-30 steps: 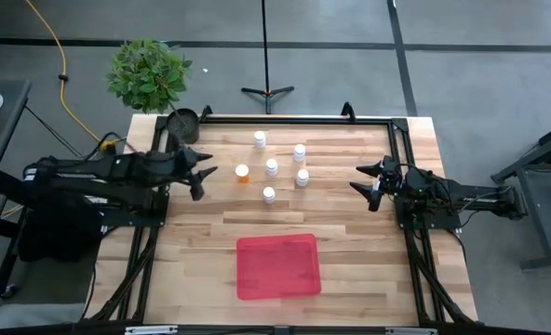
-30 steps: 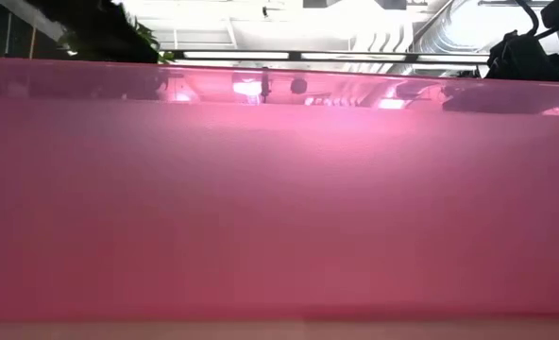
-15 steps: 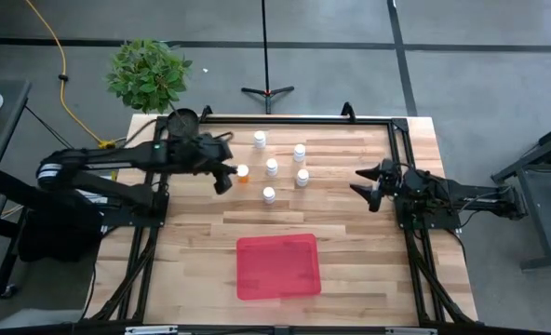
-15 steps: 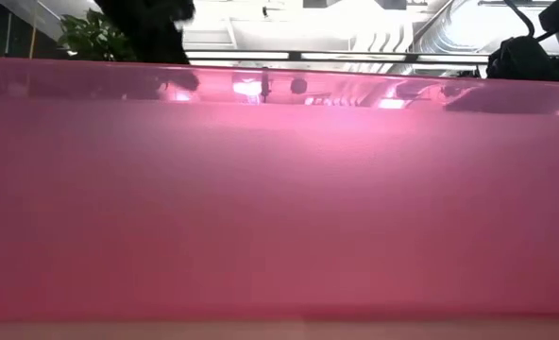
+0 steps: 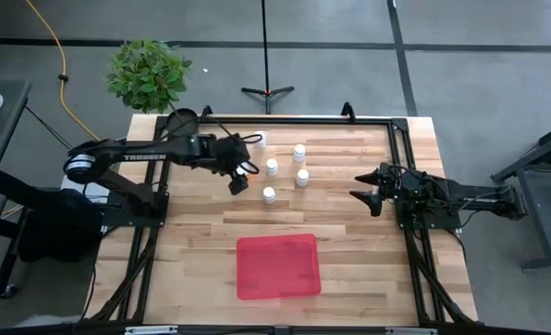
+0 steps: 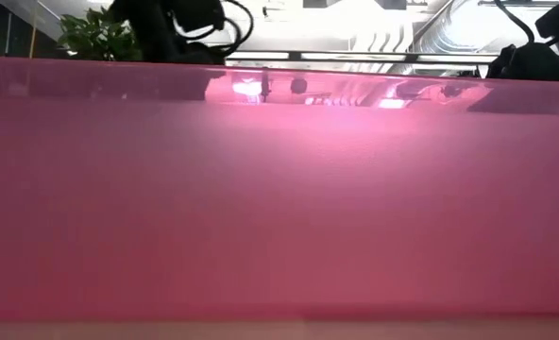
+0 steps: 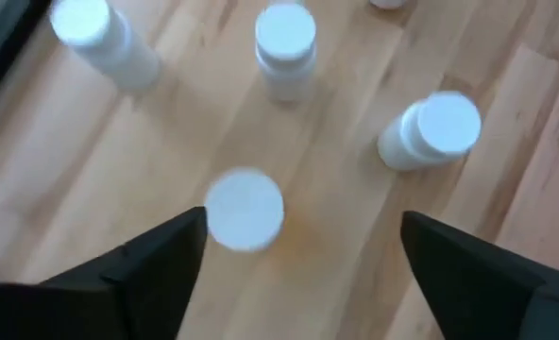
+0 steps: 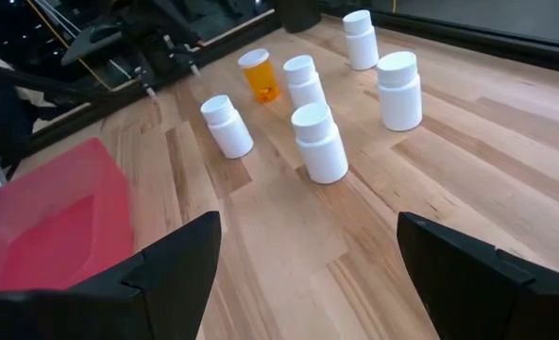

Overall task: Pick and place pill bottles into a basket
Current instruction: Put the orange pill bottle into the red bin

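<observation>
Pill bottles (image 8: pixel 319 142) all stand outside the empty basket (image 5: pixel 277 266); left pincer (image 7: pixel 298 250), spread, hovers over the orange bottle (image 8: pixel 259 75) left of centre.

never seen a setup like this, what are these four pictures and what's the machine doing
It is a robot with two dark arms at a wooden table, each ending in a two-finger claw. One picture looks straight down on it all. One sits at table height, but the red basket fills almost all of it. The other two come from cameras on the arms' wrists.

On the table stand six small white-capped pill bottles, one with an orange body, and the basket, with nothing in it.

The left claw hangs open right above the orange bottle's cap, holding nothing. The right claw waits open at the table's right side, also holding nothing.
</observation>
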`<control>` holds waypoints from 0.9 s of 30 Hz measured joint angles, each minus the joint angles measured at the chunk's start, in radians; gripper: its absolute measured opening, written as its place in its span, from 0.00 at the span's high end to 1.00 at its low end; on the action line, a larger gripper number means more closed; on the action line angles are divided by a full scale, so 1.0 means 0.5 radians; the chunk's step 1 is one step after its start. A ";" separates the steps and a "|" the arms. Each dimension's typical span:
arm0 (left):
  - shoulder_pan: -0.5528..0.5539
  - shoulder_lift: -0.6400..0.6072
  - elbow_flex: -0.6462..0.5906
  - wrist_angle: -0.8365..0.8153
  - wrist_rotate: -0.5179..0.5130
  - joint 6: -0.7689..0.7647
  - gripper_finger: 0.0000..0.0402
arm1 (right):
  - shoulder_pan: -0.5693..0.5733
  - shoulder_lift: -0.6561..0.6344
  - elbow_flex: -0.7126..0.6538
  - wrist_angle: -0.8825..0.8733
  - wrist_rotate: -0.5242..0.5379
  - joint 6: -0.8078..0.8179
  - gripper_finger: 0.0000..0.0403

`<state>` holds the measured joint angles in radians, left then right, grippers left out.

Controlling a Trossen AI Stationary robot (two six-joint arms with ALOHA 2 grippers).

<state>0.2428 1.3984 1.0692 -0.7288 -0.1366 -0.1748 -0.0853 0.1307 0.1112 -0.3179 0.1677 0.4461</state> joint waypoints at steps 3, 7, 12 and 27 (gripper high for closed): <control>0.000 0.090 0.119 -0.153 -0.082 0.084 0.02 | 0.000 0.000 0.000 -0.001 -0.017 -0.001 0.23; 0.000 0.219 0.247 -0.318 -0.174 0.178 0.06 | 0.000 0.000 0.000 -0.004 -0.046 -0.001 0.23; 0.030 0.338 0.377 -0.409 -0.094 0.180 0.07 | 0.000 0.000 0.000 -0.006 -0.051 -0.001 0.23; 0.368 0.444 0.408 -0.451 0.187 0.024 0.03 | 0.000 0.000 0.000 -0.021 -0.095 0.002 0.23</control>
<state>0.4270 1.6203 1.2732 -0.9545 -0.0431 -0.1628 -0.0853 0.1307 0.1112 -0.3286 0.1200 0.4469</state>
